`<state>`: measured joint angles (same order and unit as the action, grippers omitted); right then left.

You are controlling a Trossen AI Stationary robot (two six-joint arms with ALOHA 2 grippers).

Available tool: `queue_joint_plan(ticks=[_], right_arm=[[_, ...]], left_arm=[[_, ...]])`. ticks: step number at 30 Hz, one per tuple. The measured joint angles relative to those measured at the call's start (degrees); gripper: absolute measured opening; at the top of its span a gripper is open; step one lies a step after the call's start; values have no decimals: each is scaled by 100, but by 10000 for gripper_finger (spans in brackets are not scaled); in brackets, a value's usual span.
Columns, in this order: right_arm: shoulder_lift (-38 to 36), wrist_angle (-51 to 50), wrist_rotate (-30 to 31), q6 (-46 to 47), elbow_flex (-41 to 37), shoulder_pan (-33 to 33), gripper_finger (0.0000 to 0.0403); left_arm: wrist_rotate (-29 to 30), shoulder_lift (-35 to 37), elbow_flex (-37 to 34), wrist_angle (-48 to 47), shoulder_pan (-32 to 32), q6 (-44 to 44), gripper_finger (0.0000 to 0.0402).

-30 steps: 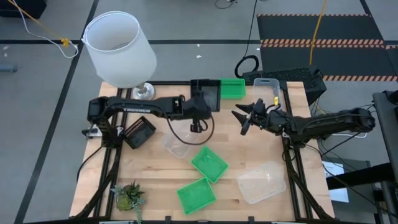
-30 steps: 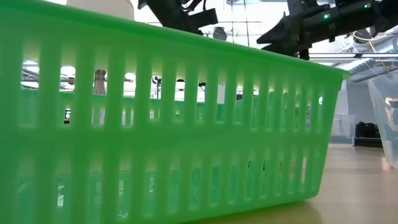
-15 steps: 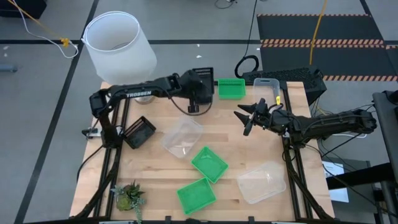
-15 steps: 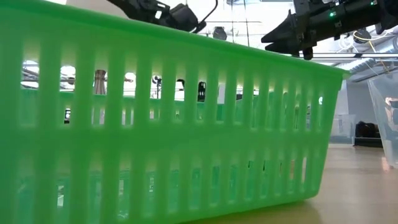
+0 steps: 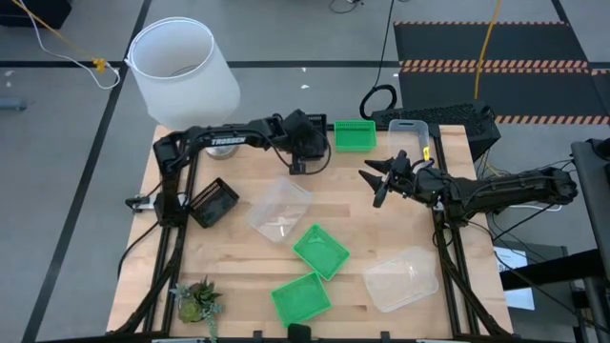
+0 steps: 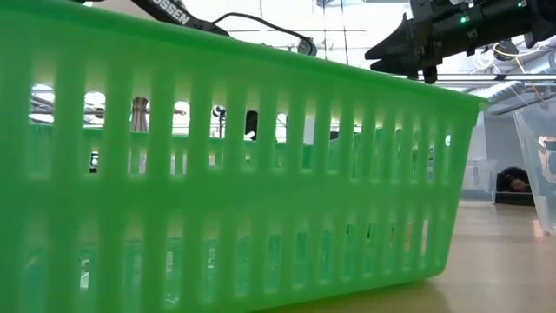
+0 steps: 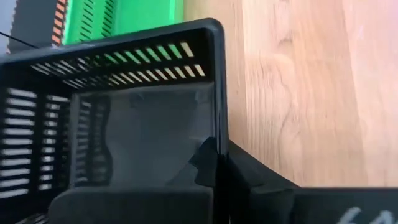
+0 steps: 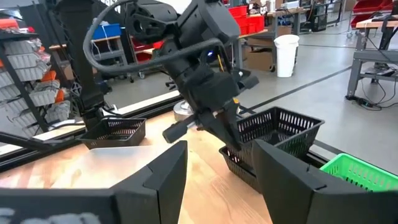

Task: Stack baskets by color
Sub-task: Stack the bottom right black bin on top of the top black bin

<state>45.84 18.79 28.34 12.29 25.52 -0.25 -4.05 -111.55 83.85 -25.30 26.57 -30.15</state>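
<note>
My left gripper [image 5: 303, 152] is shut on a black basket [image 5: 315, 133] at the far middle of the table, right beside a green basket [image 5: 355, 135]. A second black basket [image 5: 214, 203] lies at the left. A clear basket [image 5: 279, 211] sits mid-table, with two more green baskets [image 5: 320, 251] [image 5: 300, 298] near the front and another clear one [image 5: 400, 278] at the near right. My right gripper [image 5: 374, 183] hovers open at mid-right, holding nothing. My left gripper pinches one side wall of the black basket at its rim [image 7: 214, 146], one finger inside the basket and one outside. The fingers [image 8: 230, 134] slant down at it from the table's left. The basket sits tilted; whether its underside rests on the table I cannot tell.
A big white lampshade [image 5: 181, 71] stands at the far left corner and a small potted plant [image 5: 197, 300] at the near left. A clear bin [image 5: 410, 131] sits at the far right. In the low view a green basket [image 6: 234, 174] fills the foreground.
My left gripper has carried the black basket toward the table's far edge and down, staying shut on it, and the arm has swung off the clear basket at mid-table, which now shows whole. My right arm has kept still.
</note>
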Motion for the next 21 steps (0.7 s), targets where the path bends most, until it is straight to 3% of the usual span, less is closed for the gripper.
queue_joint_plan(ticks=[6, 12, 21], right_arm=[[0, -12, 2, -2, 0, 0, 176], [0, -28, 4, -2, 0, 0, 176], [0, -29, 7, 0, 0, 0, 176]], left_arm=[[413, 1, 0, -16, 0, 75, 19], [437, 1, 0, -195, -23, 328, 6], [431, -61, 0, -172, -24, 328, 20]])
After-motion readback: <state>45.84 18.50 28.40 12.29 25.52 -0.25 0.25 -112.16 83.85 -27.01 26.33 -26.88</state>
